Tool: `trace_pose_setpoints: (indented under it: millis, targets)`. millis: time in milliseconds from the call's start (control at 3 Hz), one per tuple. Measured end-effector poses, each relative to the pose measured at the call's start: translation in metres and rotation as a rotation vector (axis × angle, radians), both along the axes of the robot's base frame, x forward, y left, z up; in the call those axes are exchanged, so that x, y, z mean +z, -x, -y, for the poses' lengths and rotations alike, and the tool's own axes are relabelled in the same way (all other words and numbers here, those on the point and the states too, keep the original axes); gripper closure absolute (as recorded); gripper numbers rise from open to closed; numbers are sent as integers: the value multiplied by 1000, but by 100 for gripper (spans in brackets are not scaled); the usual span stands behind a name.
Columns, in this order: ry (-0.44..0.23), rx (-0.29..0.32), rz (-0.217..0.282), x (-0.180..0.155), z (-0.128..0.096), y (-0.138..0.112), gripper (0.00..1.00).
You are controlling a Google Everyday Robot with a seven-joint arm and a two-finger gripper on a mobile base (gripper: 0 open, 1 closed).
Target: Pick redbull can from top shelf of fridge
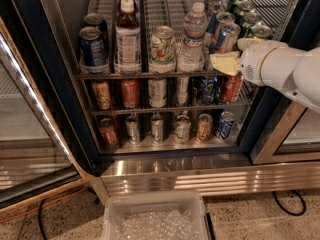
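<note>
The fridge (45, 84) stands open in front of me. Its top shelf (150, 75) is a wire rack with lanes of drinks. The redbull can (226, 34), slim and blue-and-silver, stands at the front of a lane right of the middle, with more like it behind. My gripper (228, 54), on a white arm coming in from the right, is at the lower part of that can. Its pale-yellow fingers (224, 64) are apart, one low in front of the can's base and one to the can's right. The gripper hides the can's base.
Green cans (252, 24) fill the lane right of the redbull can. A water bottle (191, 41) stands to its left, then a pale can (162, 46), a dark bottle (128, 34) and wide blue cans (92, 46). Lower racks hold small cans. The glass door (35, 134) hangs open at left. A clear bin (155, 219) sits on the floor.
</note>
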State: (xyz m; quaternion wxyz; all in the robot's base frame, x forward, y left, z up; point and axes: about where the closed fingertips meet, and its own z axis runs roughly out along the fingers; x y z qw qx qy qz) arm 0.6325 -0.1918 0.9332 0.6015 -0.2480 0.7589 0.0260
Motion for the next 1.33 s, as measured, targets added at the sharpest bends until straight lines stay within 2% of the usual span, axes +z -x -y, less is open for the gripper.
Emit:
trace_pose_setpoints:
  millis: [667,1333]
  targets:
    - [-11,-39,47,6,6,-14,39]
    - [-30,-70,51,-3,10,-24,38]
